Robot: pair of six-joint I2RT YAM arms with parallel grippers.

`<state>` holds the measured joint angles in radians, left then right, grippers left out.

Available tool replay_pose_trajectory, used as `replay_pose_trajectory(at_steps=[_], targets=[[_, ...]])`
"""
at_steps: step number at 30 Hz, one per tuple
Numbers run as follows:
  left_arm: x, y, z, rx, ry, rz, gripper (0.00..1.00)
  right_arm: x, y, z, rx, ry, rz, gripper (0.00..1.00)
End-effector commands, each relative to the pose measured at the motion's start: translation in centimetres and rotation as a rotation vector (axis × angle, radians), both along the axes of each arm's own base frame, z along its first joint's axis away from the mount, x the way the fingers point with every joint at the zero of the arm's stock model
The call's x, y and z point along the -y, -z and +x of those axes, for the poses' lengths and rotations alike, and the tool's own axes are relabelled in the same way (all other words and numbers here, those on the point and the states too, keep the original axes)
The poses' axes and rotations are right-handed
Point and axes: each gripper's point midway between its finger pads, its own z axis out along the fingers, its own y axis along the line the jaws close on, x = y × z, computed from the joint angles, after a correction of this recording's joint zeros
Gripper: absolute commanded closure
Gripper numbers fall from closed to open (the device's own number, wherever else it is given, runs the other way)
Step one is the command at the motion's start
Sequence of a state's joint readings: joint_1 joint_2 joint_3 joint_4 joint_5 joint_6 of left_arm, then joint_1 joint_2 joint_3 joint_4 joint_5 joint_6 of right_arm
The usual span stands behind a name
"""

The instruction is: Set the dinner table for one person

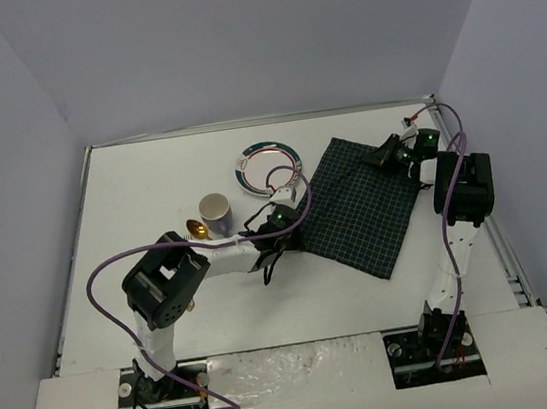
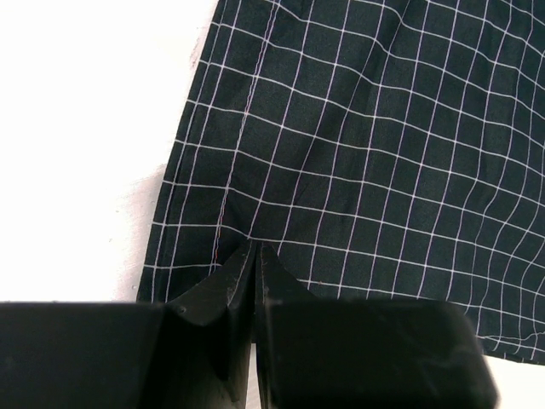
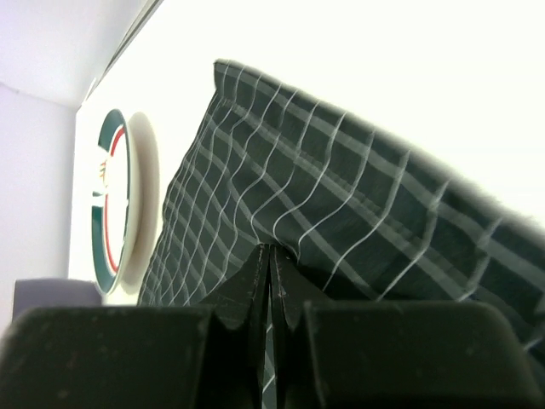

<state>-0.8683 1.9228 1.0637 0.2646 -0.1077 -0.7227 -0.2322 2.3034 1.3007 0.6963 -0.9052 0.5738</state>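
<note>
- Well, the table is the big white surface that fills the middle of the top view, and it lies under both arms.
- The left pincer hangs low over the middle of the table, with the cloth below it and bare white surface to its left.
- Its two fingers are pressed together on the cloth near the cloth's left corner. In the left wrist view the tips meet on the checked fabric a little inside the hem, and small folds run out from them.
- The right pincer is above the far right part of the table, near its far right corner.
- It is clenched too, on the far edge of the cloth, between its corners. In the right wrist view the fabric rises from the table up to the closed tips.
- The cloth is dark with thin pale lines, and it lies diagonally between the two pincers, mostly flat on the table.
- A plate with a green and red rim lies flat on the table, just beside the far left edge of the cloth and behind the left pincer. I cannot tell whether plate and cloth touch.
- A cup stands upright on the table, near the left pincer, on its left side.
- A small golden spoon lies just left of the cup.
</note>
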Motion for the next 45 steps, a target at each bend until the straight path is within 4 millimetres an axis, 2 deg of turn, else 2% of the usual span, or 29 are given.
replay_pose_trajectory(at_steps=[1,6,11,15,18,21,25,28,30,31,33,34,36,40,42,45], targets=[[-2.4,3.4,-1.6,-0.094,-0.003,0.11,1.0,2.2,-0.3,2.2,0.031,0.041,-0.065,1.0],[-2.4,3.2,-1.5,-0.088,0.007,0.115,1.0,2.9,-1.5,4.2,0.068,0.049,-0.076,1.0],[-2.2,3.1,-1.4,-0.091,0.012,0.117,1.0,3.6,-1.5,5.3,0.064,0.055,-0.081,1.0],[-1.9,3.0,-1.3,-0.089,0.019,0.113,1.0,3.8,-3.2,6.1,0.096,0.051,-0.093,1.0],[-1.5,2.5,-1.2,-0.08,0.033,0.105,0.98,4.0,-5.3,6.4,0.128,0.051,-0.128,0.98],[-1.2,2.1,-0.9,-0.072,0.044,0.103,0.94,4.2,-8.7,6.5,0.185,0.056,-0.156,0.95],[-0.6,1.3,-0.4,-0.057,0.05,0.093,0.84,4.6,-13.6,6.1,0.254,0.068,-0.227,0.84],[0.2,-0.1,0.4,-0.031,0.053,0.082,0.77,4.9,-16.1,5.2,0.272,0.087,-0.285,0.74],[0.5,-1.3,0.9,-0.01,0.059,0.08,0.74,5.2,-18.9,4.3,0.308,0.119,-0.342,0.64],[0.7,-2.1,1.2,0.006,0.061,0.077,0.72,5.2,-18.8,3.8,0.299,0.122,-0.361,0.62],[0.9,-3.4,1.5,0.025,0.061,0.073,0.68,5.4,-21.2,2.6,0.324,0.156,-0.401,0.56],[0.9,-3.8,1.6,0.032,0.064,0.072,0.67,5.5,-20.9,2.3,0.31,0.167,-0.413,0.51],[1.3,-6.6,2.2,0.071,0.065,0.053,0.63,5.2,-23.1,0.6,0.331,0.189,-0.456,0.41],[1.1,-11.1,2.5,0.133,0.063,0.035,0.54,3.7,-24.0,-2.5,0.319,0.206,-0.533,0.28],[0.6,-14.2,2.4,0.174,0.059,0.014,0.51,2.5,-23.4,-4.2,0.294,0.207,-0.566,0.23],[-0.8,-18.4,2.0,0.235,0.036,-0.013,0.42,0.2,-25.0,-7.0,0.319,0.205,-0.589,0.15]])
